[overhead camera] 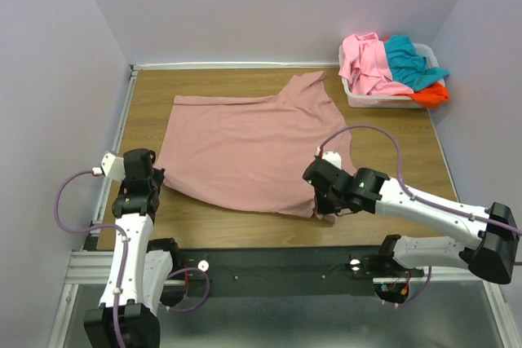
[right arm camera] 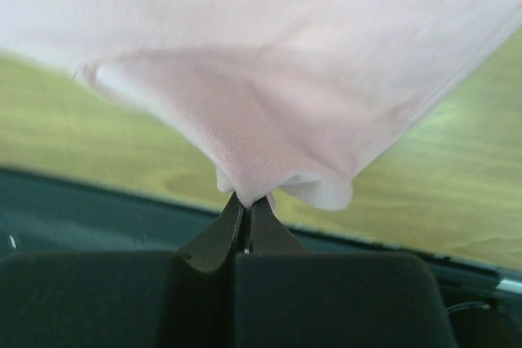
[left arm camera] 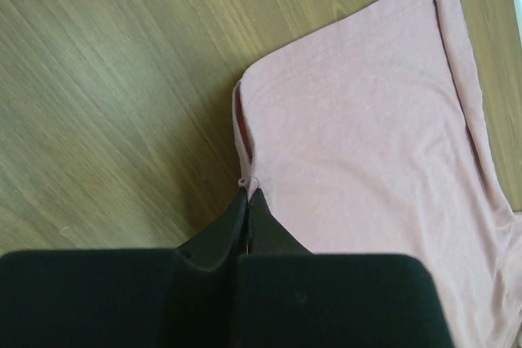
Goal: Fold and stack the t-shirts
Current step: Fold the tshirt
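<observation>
1. Left hand (left arm camera: 247, 195) is down low at the near-left corner, fingers pinched tight on the hem of the mauve-pink t-shirt (overhead camera: 253, 148). Its arm rises from the base with the wrist tipped forward.
2. Right hand (right arm camera: 246, 201) is clamped on the same shirt's near-right corner. The cloth bunches into a soft fold at the tips, lifted off the wood, and the forearm stretches in from the right.
3. The shirt lies spread across the middle of the worktop (overhead camera: 391, 152), a matte fine knit, mostly flat, with one sleeve angled toward the far right.
4. The worktop is wood-grained brown.
5. At the far-right corner a white plastic basket (overhead camera: 359, 100) holds a crumpled bright pink tee (overhead camera: 367, 63), a teal tee (overhead camera: 412, 63) and an orange-red tee (overhead camera: 432, 95).
</observation>
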